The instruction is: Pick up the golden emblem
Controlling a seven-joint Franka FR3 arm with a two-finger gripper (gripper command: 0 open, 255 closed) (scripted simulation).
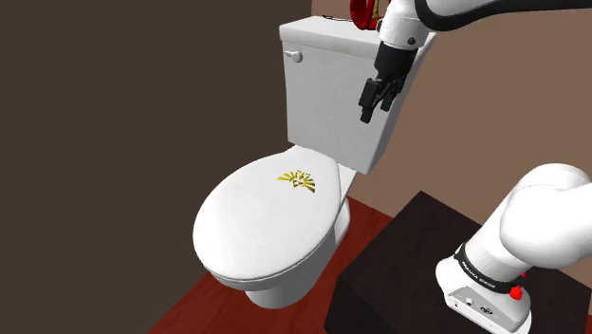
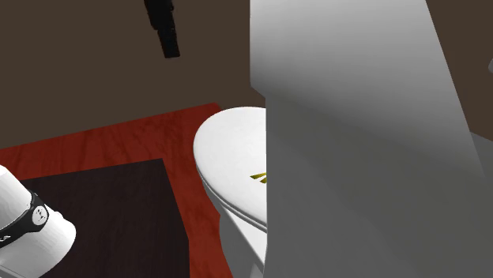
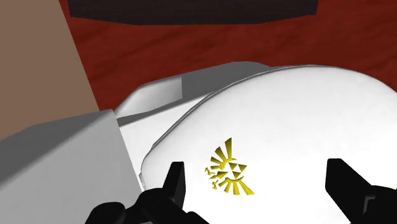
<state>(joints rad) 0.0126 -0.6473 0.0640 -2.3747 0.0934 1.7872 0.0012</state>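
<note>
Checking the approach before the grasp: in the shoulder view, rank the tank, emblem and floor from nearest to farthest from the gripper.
From the open gripper:
1. Tank, close behind it, at its height.
2. Emblem, lower down, on the lid.
3. Floor, lowest, beneath the lid.

The toilet lid [image 1: 256,228] was smooth, plain white with a soft sheen, as was the tank [image 1: 332,95]. Near the lid's rear edge the emblem [image 1: 298,179] looked flat golden yellow, barely shiny. The floor [image 2: 118,146] showed polished red wood grain; the stand [image 1: 398,256] was dark and matt.
</note>
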